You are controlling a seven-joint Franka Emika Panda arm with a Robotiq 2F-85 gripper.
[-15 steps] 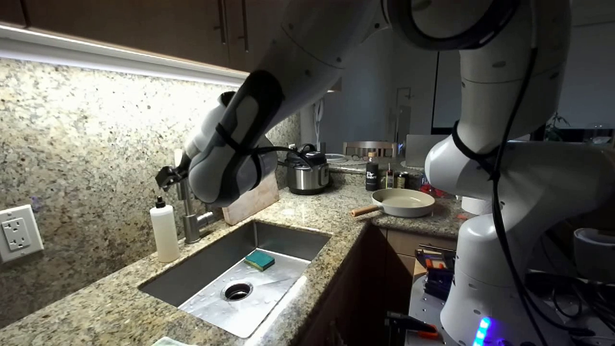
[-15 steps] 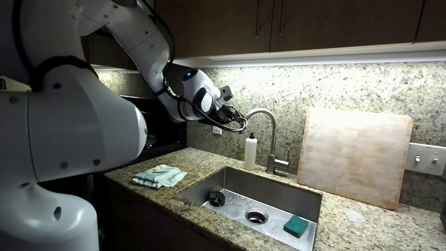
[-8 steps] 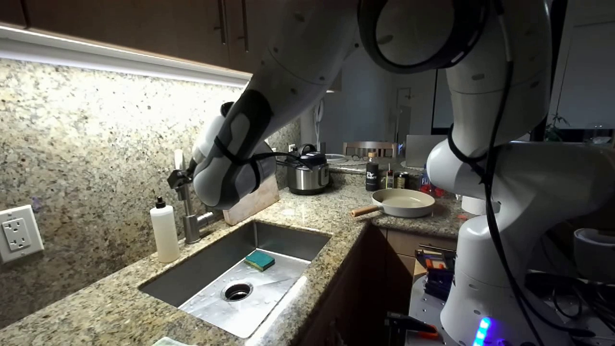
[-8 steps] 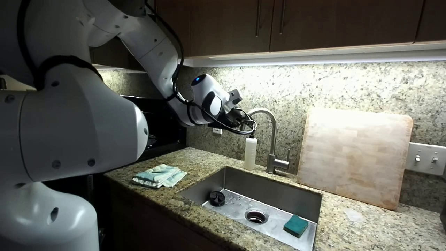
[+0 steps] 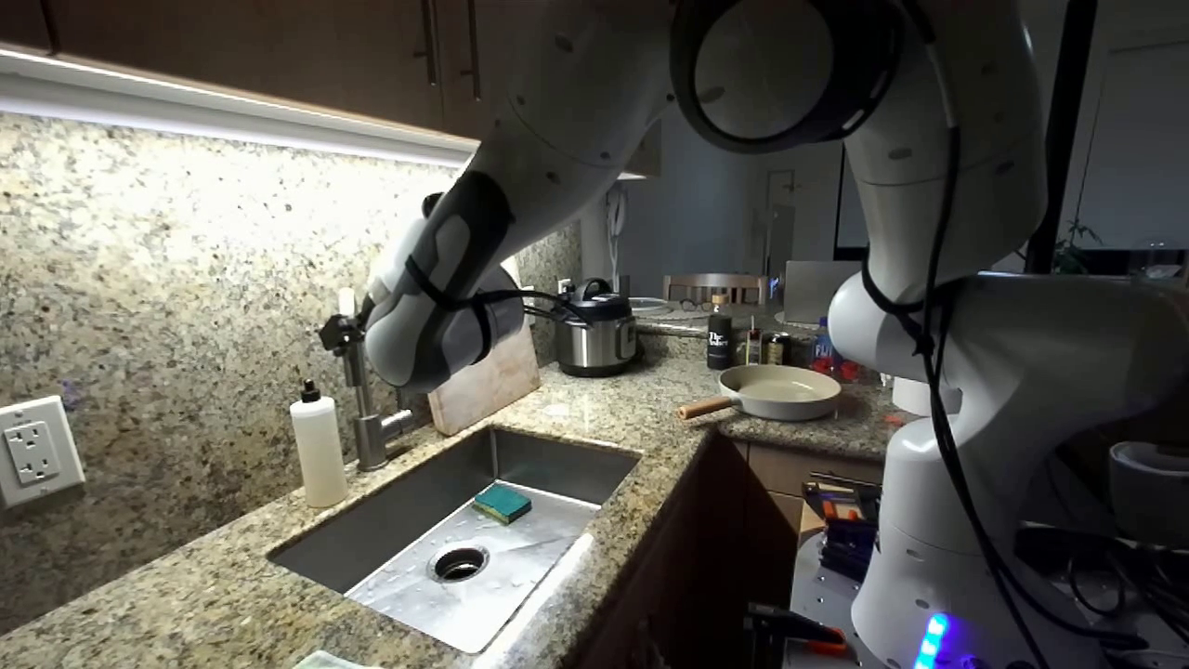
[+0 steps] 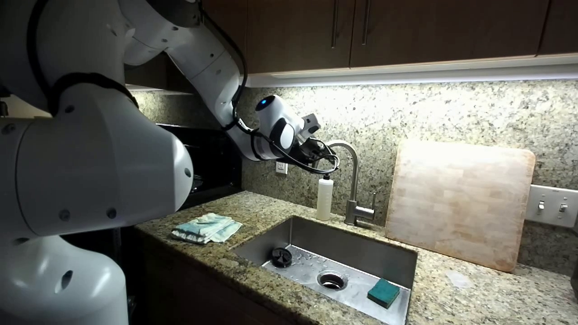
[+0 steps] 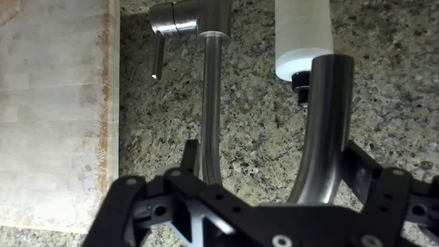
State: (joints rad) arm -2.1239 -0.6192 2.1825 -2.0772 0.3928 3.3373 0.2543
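Note:
My gripper [image 7: 274, 161] is open, with its black fingers spread wide at the bottom of the wrist view. The steel faucet [image 7: 327, 120] is nearest: its spout and riser appear between the fingers, the spout close to the right finger. I cannot tell whether they touch. In both exterior views the gripper [image 5: 342, 334] is at the upper part of the faucet [image 6: 354, 176], partly hidden by the arm and cables. A whitish bottle with a black cap [image 6: 324, 198] stands upright beside the faucet, below the gripper; it also shows in the wrist view [image 7: 303, 31]. The gripper holds nothing visible.
A steel sink [image 6: 347, 243] holds a green sponge [image 6: 384, 292] and a black round stopper [image 6: 281, 257]. A cutting board [image 6: 460, 203] leans on the backsplash. A folded cloth [image 6: 207, 228], pan [image 5: 780, 395] and pressure cooker [image 5: 594, 344] sit on the counter. Cabinets [image 6: 289, 36] hang above.
The arm and gripper have moved toward the faucet, rightward in an exterior view, from left of the bottle to the faucet's spout. The bottle, sponge and other objects have not moved.

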